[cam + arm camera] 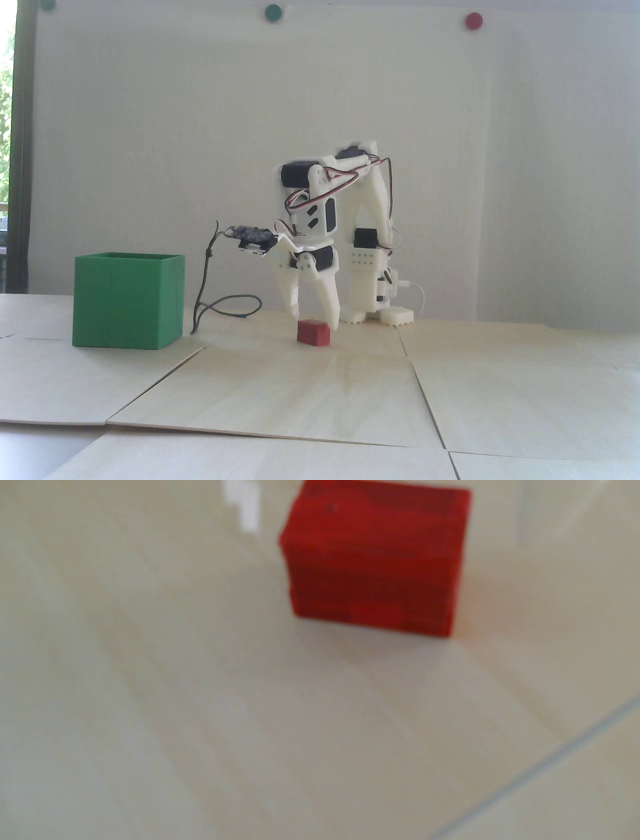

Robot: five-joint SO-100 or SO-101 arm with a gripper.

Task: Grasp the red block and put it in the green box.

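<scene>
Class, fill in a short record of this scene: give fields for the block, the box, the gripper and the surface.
block: red block resting on the table, blurred in the wrist view
box: green box, open top, left of the block in the fixed view
gripper: gripper pointing down, jaws open and straddling the block; contact cannot be judged
surface: pale wooden table
cable: dark cable beside the box

From my remote seat the fixed view is soft and slightly hazy, daylight entering from the window [6, 150] at its left edge. My wrist view is badly blurred: the red block [374, 556] shows smeared edges and a faint shadow below it.
</scene>
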